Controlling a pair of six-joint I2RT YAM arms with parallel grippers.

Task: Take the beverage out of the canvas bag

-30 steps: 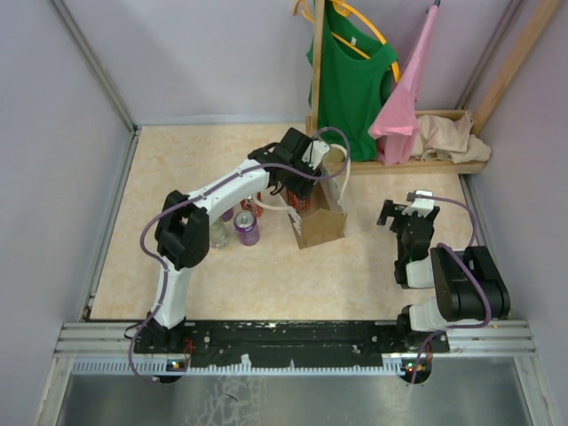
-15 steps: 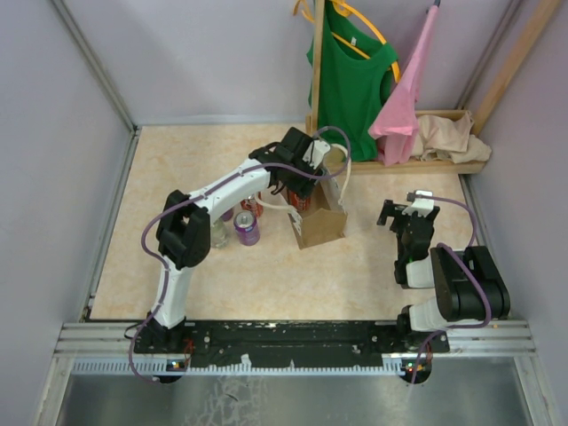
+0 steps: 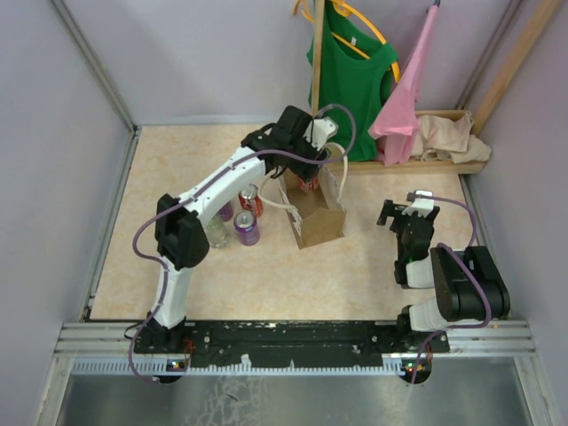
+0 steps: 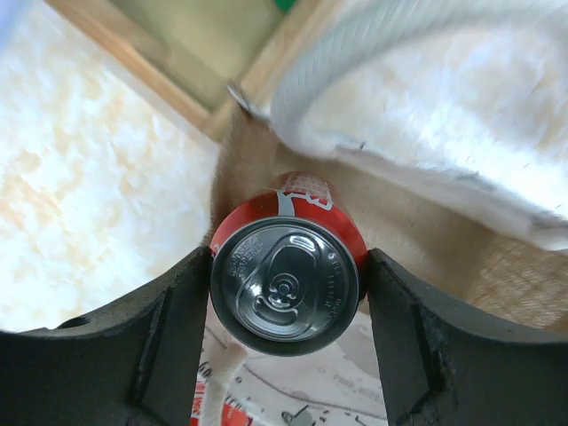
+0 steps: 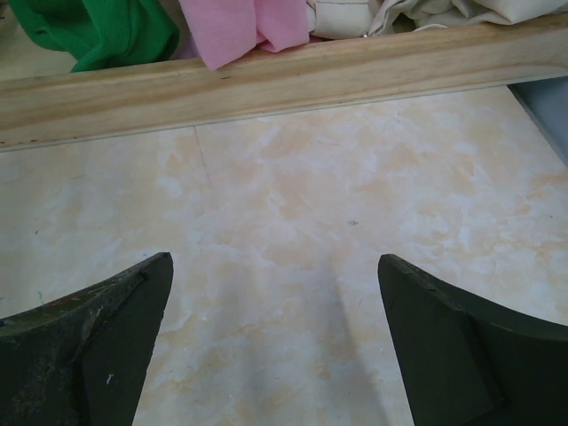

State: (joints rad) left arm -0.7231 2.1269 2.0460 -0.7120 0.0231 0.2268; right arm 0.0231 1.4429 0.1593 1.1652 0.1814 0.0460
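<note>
Left of centre in the overhead view, three cans [image 3: 244, 217] stand in a cluster on the counter [image 3: 177, 160]: one red, two purple. A clear container [image 3: 217, 233] stands just beside them. The left arm [image 3: 222, 186] arches over them toward the upper centre of the frame.

There the left tool [image 4: 286, 264] is clenched on a red can [image 4: 286, 288], one finger pressed to each side. The silver top and pull tab face the wrist camera. The can sits at the open mouth of the bag [image 3: 319, 222], between its two cream rope handles [image 3: 343, 170]. Whether the can's base has cleared the rim cannot be told.

The bag stands upright at centre frame, with its tan inner wall showing above and right of the can in the wrist view.

Further right, a green top [image 3: 351, 80] and a pink garment [image 3: 404, 106] hang from a wooden rack [image 3: 426, 166].

At right of centre, the right tool [image 5: 273, 259] is released, its jaws spread over bare counter. It is well apart from the bag and faces the rack's bottom rail.

A beige cloth [image 3: 451, 138] is heaped at the upper right.
</note>
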